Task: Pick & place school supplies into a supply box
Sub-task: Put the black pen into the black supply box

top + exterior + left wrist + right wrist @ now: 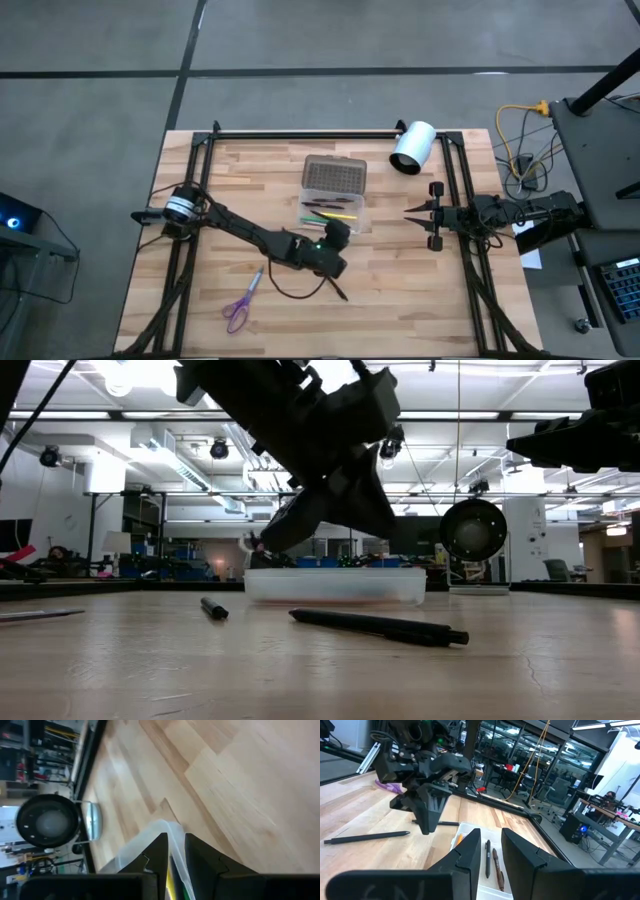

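Supply box (334, 190) sits under the slightly parted, empty left gripper (340, 228), white cylinder (412, 148) nearby.

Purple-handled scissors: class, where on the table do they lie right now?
High view: the purple-handled scissors lie on the wooden table near its front left corner, beside the left arm, well apart from the supply box.

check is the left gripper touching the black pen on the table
Apart. The low view shows the left gripper raised over the box, well clear of the pen.
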Controlling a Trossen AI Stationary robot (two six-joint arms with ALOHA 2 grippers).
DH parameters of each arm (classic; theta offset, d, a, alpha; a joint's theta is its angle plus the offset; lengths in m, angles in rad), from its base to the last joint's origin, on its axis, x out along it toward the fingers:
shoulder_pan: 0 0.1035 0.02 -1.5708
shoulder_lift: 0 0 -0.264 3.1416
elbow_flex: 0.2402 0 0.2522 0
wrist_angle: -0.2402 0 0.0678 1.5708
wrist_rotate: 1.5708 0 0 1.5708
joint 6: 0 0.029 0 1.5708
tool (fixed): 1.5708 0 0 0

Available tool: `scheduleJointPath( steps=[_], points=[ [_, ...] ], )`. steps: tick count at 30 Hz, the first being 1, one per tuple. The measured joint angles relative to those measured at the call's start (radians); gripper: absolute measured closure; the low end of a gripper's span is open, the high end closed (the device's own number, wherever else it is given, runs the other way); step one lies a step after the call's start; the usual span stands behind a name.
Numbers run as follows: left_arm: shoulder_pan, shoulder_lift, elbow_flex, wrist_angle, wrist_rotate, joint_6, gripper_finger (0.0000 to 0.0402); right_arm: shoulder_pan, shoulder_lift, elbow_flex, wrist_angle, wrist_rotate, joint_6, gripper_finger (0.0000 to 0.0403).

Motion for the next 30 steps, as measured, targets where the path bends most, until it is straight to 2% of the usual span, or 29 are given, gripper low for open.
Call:
scheduleJointPath(
  steps=[8, 16, 23, 30],
  points=[
    [-0.002, -0.008, 0.025, -0.102, 0.036, -0.060, 0.0352, 0.000, 0.000, 0.000, 0.000, 0.000, 0.000, 0.0335],
    [-0.002, -0.009, 0.169, -0.389, 0.252, -0.239, 0.0352, 0.000, 0.000, 0.000, 0.000, 0.000, 0.000, 0.0335],
    [-0.007, -0.004, 0.168, -0.447, 0.263, -0.247, 0.0352, 0.000, 0.000, 0.000, 0.000, 0.000, 0.000, 0.0335],
    [-0.020, 0.033, 0.189, -0.481, 0.291, -0.192, 0.0352, 0.000, 0.000, 0.000, 0.000, 0.000, 0.000, 0.0335]
  ],
)
